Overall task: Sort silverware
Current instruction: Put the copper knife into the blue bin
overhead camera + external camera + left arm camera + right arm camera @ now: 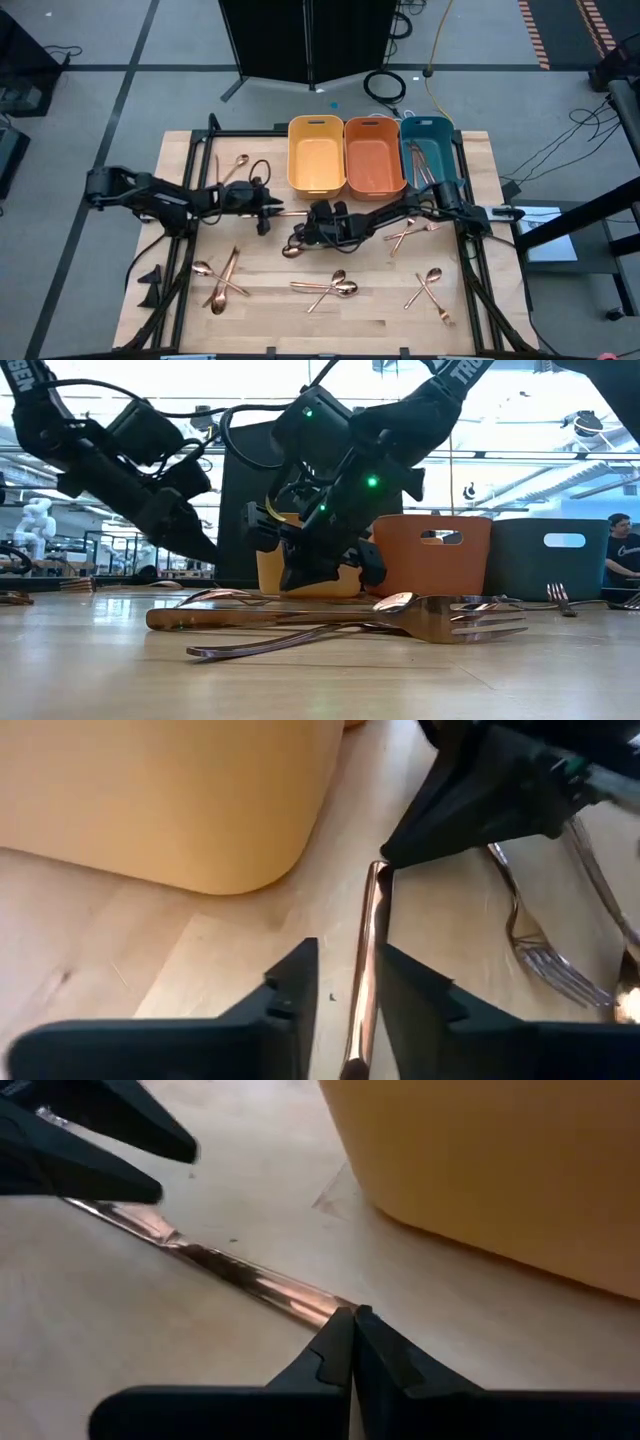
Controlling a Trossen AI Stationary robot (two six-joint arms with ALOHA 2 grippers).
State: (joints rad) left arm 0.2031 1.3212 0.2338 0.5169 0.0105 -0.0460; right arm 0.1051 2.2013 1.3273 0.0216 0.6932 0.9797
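Here, near the middle of the high view, a single slender copper piece (290,213) is being held between the two arms, just below the yellow bin (316,153), with its long axis running roughly left to right across the frame. The right gripper (353,1318) is clenched on one end of it, the fingers meeting over the metal in the right wrist view, so that end is being carried by the right arm reaching in from the right of the high view. The left gripper (345,982) is being shown partly released in the left wrist view: its fingers are standing a little apart on either side of the shaft, close to it, and whether they are touching the metal cannot be told. The piece is therefore lying straight ahead of both grippers, the right at one end and the left partway along it, neither arm nearer than the other. The utensil looks to be a knife. The coming move is judged to be turning on this line: with the left fingers parting, the piece can be drawn away along its own axis by the right arm. Other silverware (330,288) is lying scattered lower on the bench (260,320).
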